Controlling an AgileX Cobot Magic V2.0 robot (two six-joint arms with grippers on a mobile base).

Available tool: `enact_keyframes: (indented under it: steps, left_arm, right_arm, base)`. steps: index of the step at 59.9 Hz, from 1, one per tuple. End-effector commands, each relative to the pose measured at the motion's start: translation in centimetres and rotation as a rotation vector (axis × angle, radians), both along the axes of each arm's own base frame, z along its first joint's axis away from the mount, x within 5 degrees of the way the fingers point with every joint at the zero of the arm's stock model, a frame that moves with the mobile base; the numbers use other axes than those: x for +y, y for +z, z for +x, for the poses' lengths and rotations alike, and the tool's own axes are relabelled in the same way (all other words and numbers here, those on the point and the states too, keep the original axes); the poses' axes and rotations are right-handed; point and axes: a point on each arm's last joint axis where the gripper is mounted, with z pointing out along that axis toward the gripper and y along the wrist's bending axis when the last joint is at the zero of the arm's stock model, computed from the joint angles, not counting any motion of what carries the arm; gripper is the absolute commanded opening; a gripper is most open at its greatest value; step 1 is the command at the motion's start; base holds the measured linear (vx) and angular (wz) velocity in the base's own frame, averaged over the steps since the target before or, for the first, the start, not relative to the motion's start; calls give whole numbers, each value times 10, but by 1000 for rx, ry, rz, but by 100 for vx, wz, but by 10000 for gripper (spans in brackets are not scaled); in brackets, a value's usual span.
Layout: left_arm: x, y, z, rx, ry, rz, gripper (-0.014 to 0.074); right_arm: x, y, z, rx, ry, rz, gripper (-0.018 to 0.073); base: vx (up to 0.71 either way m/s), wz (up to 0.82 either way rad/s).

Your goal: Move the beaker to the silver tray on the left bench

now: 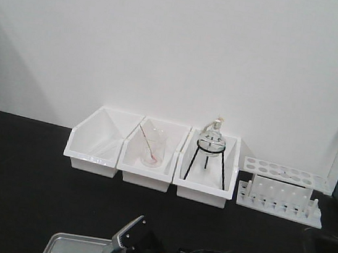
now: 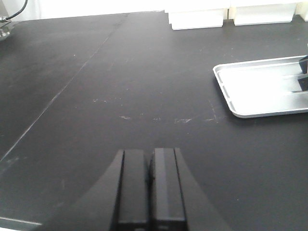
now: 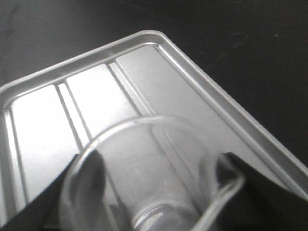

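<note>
The small clear beaker [image 3: 154,178] is between the dark fingers [image 3: 89,180] of my right gripper [image 3: 159,168], which is shut on it. It hangs tilted over the silver tray [image 3: 96,91], above the tray's ribbed floor near one long rim. In the front view the tray [image 1: 72,246] lies at the bottom edge on the black left bench [image 1: 14,168], with my right gripper [image 1: 124,240] over its right end. My left gripper [image 2: 150,159] is shut and empty, low over the bare bench, with the tray [image 2: 260,91] to its far right.
Three white bins [image 1: 95,145] stand against the white wall. The middle one holds a beaker with a rod and pink residue [image 1: 152,149]; the right one holds a flask on a black tripod [image 1: 210,146]. A white test-tube rack [image 1: 282,191] stands to the right.
</note>
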Motion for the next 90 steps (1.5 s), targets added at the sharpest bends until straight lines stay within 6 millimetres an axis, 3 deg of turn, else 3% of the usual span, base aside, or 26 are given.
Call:
enact_keyframes:
  steps: [1, 13, 31, 44, 54, 62, 75, 90]
  left_arm:
    - [-1, 0, 2, -63, -9, -5, 1]
    - [-1, 0, 2, -63, -9, -5, 1]
    - [-1, 0, 2, -63, -9, -5, 1]
    - [-1, 0, 2, -63, -9, -5, 1]
    - [-1, 0, 2, -63, -9, -5, 1]
    - [-1, 0, 2, -63, -9, -5, 1]
    - [-1, 0, 2, -63, -9, -5, 1]
    - [-1, 0, 2, -63, -9, -5, 1]
  right_arm:
    - [6, 39, 3, -77, 35, 109, 610]
    - [7, 49, 2, -96, 48, 134, 631]
    - [4, 97, -1, -232, 58, 147, 557]
    - [-2, 156, -11, -272, 29, 245, 499]
    - [-11, 210, -31, -291, 37, 315, 375]
    - [-18, 238, -52, -341, 130, 264, 258]
    - [-23, 260, -73, -343, 215, 278, 117]
    - [-23, 261, -75, -347, 233, 273, 50]
  base:
    - [0, 0]
    - [0, 0]
    - [0, 0]
    - [0, 0]
    - [0, 0]
    - [0, 0]
    - [0, 0]
    - [0, 0]
